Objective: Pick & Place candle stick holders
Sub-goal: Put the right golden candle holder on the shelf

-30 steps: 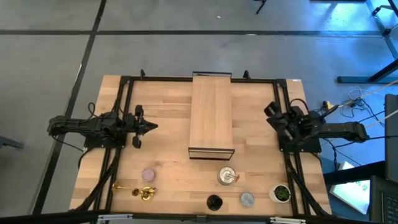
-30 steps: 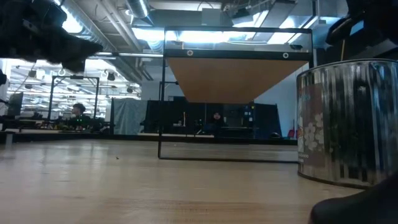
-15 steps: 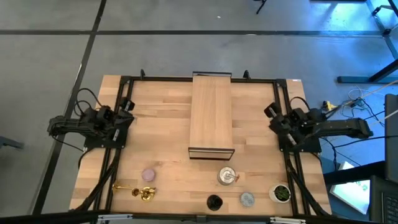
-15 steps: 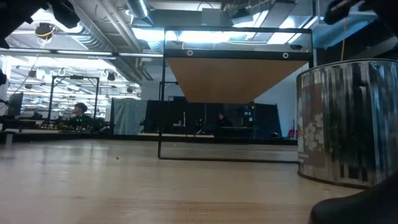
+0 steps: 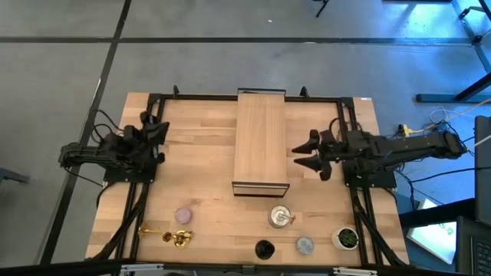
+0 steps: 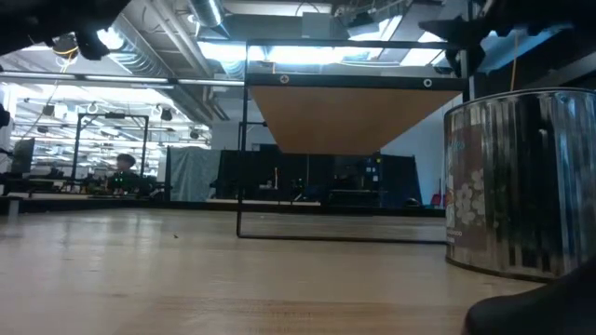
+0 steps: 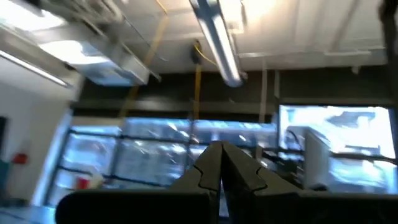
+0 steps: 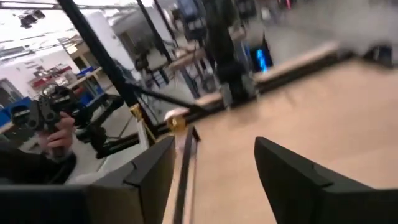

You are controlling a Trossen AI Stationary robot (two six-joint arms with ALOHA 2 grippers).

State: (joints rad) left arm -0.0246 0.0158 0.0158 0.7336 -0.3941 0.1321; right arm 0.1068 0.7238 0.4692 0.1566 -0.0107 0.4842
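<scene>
Reaching out, nothing picked yet.
Holders sit along the tabletop's near edge: black point(image 5: 264, 249), grey-blue point(image 5: 304, 245), gold point(image 5: 170, 236), lilac point(image 5: 183, 215), silver point(image 5: 280, 218). My right tool point(image 5: 312, 156), spread, must drop onto silver; left tool point(image 7: 219, 176), pressed together, waits.

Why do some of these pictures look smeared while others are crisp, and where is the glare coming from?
The right wrist view is streaked with motion blur past the open right claw. The left wrist view is soft, tilted up at a bright ceiling light, with the left claw shut. The low view glares from ceiling lights, and the silver holder looms large. The high view is crisp and evenly lit.
</scene>
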